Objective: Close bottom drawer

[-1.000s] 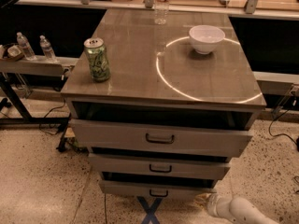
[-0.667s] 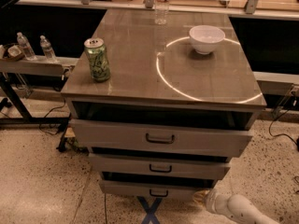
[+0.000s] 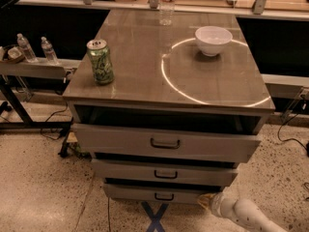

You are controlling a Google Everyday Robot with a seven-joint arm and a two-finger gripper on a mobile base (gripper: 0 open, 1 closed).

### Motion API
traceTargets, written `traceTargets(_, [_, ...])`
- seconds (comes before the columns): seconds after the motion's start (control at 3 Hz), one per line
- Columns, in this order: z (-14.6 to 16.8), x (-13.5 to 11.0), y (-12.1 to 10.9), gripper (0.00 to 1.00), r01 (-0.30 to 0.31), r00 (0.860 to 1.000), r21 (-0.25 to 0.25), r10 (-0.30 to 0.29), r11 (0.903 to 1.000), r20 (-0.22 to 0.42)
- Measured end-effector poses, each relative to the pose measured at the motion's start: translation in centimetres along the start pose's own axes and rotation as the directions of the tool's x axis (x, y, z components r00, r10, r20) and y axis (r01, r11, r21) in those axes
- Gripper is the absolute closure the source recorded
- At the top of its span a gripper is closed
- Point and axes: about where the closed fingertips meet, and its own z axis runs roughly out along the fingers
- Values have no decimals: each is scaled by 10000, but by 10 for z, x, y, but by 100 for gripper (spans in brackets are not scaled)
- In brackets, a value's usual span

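Down at the near foot of the cabinet (image 3: pixel 169 71), the bottom drawer (image 3: pixel 140 192) sits pulled out a little, its narrow front panel proud of the frame beneath the two wider drawers. It looks like stiff grey sheet metal on slides, so it should take a firm push without flexing and glide straight in. The best spot is probably the flat front near the small dark handle (image 3: pixel 164 196), to keep it from skewing. The gripper (image 3: pixel 206 200) sits low at the panel's right end, holding nothing visible; whether it is open or shut cannot be told. Compared with a second ago it has crept left and nearer the panel, while the drawer has slid in slightly.
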Motion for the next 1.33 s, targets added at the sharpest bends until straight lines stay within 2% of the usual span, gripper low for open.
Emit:
traceTargets(0.33, [-5,-5,-9,100,-55,9998,304,49,9995,212])
traceTargets(0.67, [-12,-8,-14,100,-13,10000,421,9,9991,89])
traceTargets(1.0, [-31,8,5,100,-52,9956,-128,40,9999,-936])
traceTargets(1.33, [-66,31,27,100,-227,9742,-865,26,9960,-2256])
